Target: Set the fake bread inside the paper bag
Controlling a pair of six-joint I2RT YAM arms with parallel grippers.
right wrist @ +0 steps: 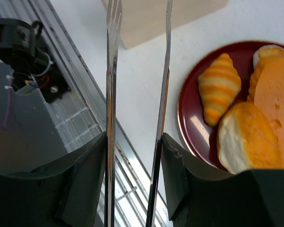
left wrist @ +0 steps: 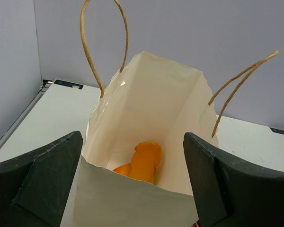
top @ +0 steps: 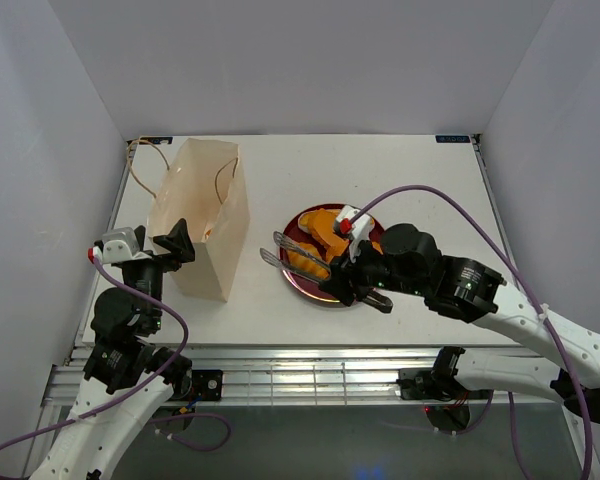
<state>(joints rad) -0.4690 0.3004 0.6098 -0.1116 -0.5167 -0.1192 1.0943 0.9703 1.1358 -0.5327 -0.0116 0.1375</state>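
At the left of the surface (top: 400, 180), bracketed the bag (top: 202, 215) with the left end effector (left wrist: 132, 138), fingers spread wide to either side of the near wall and gripping nothing; could not tell whether touching the paper. Judged this a steadying post, there to brace the tall, light bag upright with its mouth agape for drops from above. Saw one orange piece of bread (left wrist: 144, 158) lying at the bottom inside. Over on the right, had the right end effector (right wrist: 134, 139) clamped on the tongs (right wrist: 111, 71), fingers pressed against the outside of both arms so that a squeeze would shut the tips. Held those tips apart and empty, near the left rim of the plate (right wrist: 189, 120), on the bag side. Found more bread on the plate: a striped croissant (right wrist: 218, 85), a pale-topped roll (right wrist: 246, 137) just beside it, and a flat loaf (right wrist: 277, 94) against the roll. Reckoned the task partly done, with the croissant the likely next grab, being nearest the tips. Would need care there: glossy, rounded, apt to slip from thin metal.
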